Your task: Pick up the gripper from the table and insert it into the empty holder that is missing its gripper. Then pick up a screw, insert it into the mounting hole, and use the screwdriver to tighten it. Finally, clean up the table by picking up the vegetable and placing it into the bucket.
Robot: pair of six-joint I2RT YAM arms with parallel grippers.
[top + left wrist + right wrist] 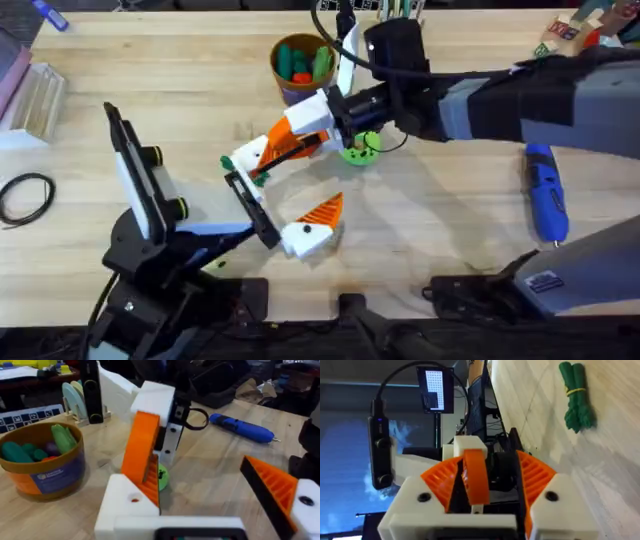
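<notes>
My right gripper (288, 138) reaches in from the right and is shut on the orange ribbed gripper (275, 150), which shows between its orange fingers (442, 480). In the left wrist view the gripper (142, 455) stands upright against the empty holder (125, 505), the white block on one side of my left gripper (285, 195). My left gripper is open wide, and its other block carries an orange finger (270, 490). The blue screwdriver (545, 190) lies at the right. The dark-green vegetable (575, 395) lies on the table. The bucket (300, 62) stands behind with toy pieces in it.
A bright-green disc with holes (360, 150) lies just under the right arm's wrist. At the far left are a black cable coil (25, 195) and a clear box (35, 95). A dish rack (385, 8) stands at the back edge, and coloured blocks (570, 30) at the back right.
</notes>
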